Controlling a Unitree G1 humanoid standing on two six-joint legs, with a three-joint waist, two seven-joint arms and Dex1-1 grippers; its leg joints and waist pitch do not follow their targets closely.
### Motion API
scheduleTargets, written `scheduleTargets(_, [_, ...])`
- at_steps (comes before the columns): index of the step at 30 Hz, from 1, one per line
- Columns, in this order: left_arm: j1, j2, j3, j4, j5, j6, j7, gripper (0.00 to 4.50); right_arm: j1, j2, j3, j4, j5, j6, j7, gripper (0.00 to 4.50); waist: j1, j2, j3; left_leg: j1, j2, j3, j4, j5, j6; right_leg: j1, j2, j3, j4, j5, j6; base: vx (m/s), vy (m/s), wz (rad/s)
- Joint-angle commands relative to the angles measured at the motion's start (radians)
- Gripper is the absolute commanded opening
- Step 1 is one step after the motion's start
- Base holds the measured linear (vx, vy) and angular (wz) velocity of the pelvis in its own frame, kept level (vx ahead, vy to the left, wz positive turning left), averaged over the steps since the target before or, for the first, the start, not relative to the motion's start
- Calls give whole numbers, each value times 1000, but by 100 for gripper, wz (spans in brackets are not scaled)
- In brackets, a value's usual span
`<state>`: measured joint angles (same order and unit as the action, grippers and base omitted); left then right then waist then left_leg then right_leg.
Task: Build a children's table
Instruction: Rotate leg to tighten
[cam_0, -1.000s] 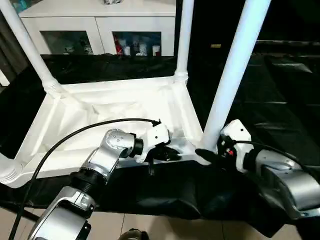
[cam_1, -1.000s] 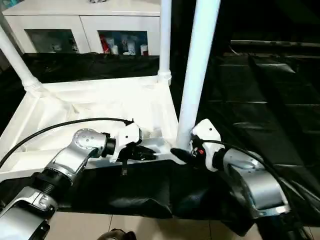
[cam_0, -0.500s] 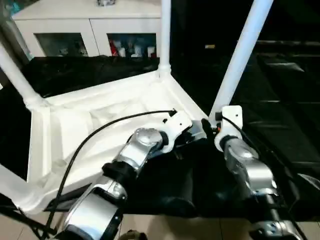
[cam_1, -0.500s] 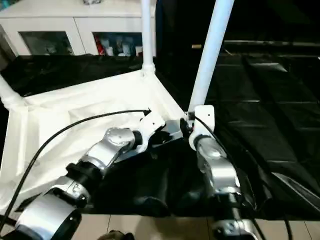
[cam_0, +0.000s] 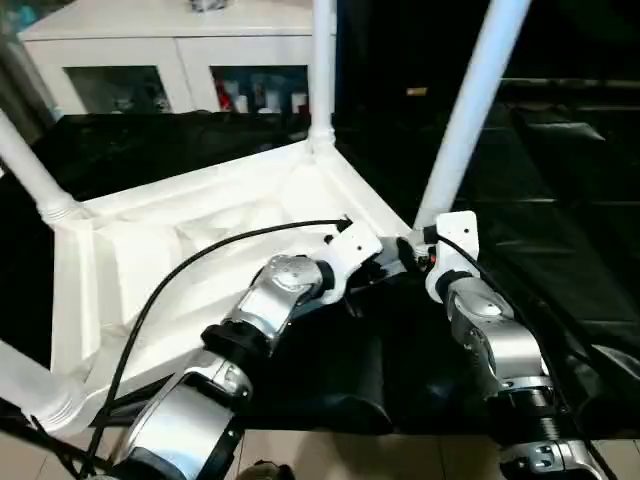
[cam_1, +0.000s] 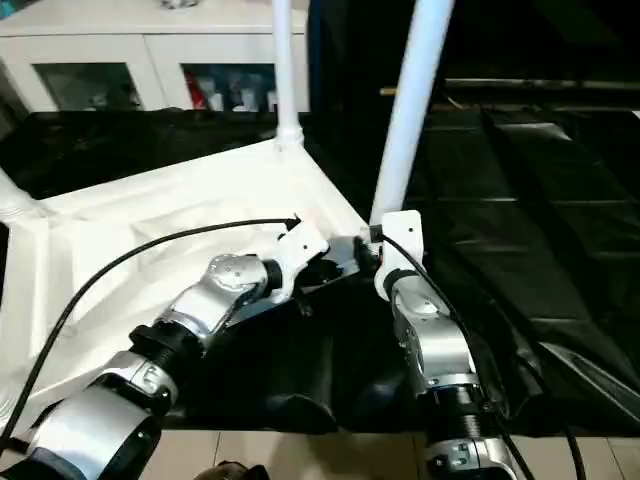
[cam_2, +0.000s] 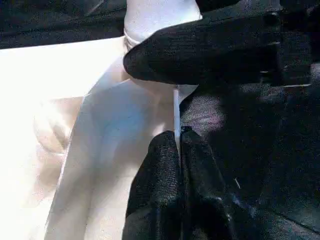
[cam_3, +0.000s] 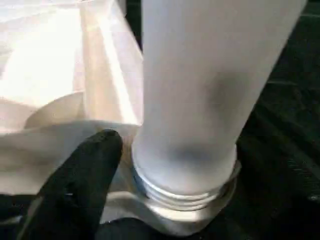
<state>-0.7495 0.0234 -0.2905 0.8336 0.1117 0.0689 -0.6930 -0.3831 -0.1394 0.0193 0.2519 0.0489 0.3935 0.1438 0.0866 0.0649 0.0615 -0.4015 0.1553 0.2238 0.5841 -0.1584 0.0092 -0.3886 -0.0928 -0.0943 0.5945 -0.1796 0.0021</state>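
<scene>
The children's table (cam_0: 150, 260) lies upside down on black cloth, its white legs pointing up. My left gripper (cam_2: 178, 137) is shut on the thin rim of the table top, just beside the near right corner socket. My right gripper (cam_0: 412, 248) sits at the foot of the near right leg (cam_0: 465, 110). In the right wrist view one black finger (cam_3: 85, 175) stands a little apart from that leg (cam_3: 200, 90), whose threaded end (cam_3: 185, 195) sits in the socket; the other finger is hidden behind the leg. The far leg (cam_0: 322, 70) and a left leg (cam_0: 30, 170) are also up.
A white cabinet (cam_0: 180, 60) with glass-fronted shelves stands behind the table. Black cloth (cam_0: 570, 200) covers the surface to the right and front, with tiled floor (cam_0: 330, 455) below. A black cable (cam_0: 200, 250) arches over my left forearm.
The table has been turned on the cloth, so it sits differently in the picture. My right forearm now points more straight ahead at the leg's foot. The left gripper keeps its hold on the rim.
</scene>
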Motion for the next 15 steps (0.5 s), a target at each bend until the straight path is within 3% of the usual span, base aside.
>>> scheduleTargets(1, [21,14,10,-52,-35,-68,-66,0,11,-41,46,-74,17,33,97,392,0,-25,-60,35,86,-60,-76,-314,9,29,-92,64,-93,-316,-148,0,0,0])
scheduleTargets(6, [37,33,10,-78,-52,-78,-118,0,35,-100,70,-140,38,70,190,392,2,-23,-60,33,88,-59,-74,-286,30,27,-91,65,-88,-288,-163,0,0,0])
scheduleTargets(7, [60,74,5,-120,-69,-81,-195,0,80,-200,100,-236,82,100,332,392,4,-27,-61,33,88,-60,-74,-282,30,30,-91,64,-88,-287,-165,0,0,0])
scheduleTargets(8, [69,90,1,-135,-74,-83,-222,0,96,-235,108,-266,95,107,381,392,11,-26,-62,38,96,-58,-74,-272,39,30,-92,68,-84,-261,-163,0,0,0])
scheduleTargets(9, [77,104,-4,-151,-78,-83,-249,0,105,-255,107,-281,101,105,408,392,9,-25,-61,29,94,-60,-74,-266,46,33,-93,66,-78,-244,-169,0,0,0])
scheduleTargets(10, [82,112,-8,-160,-81,-82,-265,0,110,-268,106,-290,105,104,424,392,9,-26,-62,27,92,-59,-73,-267,51,34,-93,66,-78,-240,-170,0,0,0])
scheduleTargets(15, [126,186,-23,-261,-111,-59,-404,0,123,-342,57,-330,142,113,510,392,8,-22,-61,31,94,-58,-72,-264,47,26,-92,66,-79,-254,-190,0,0,0])
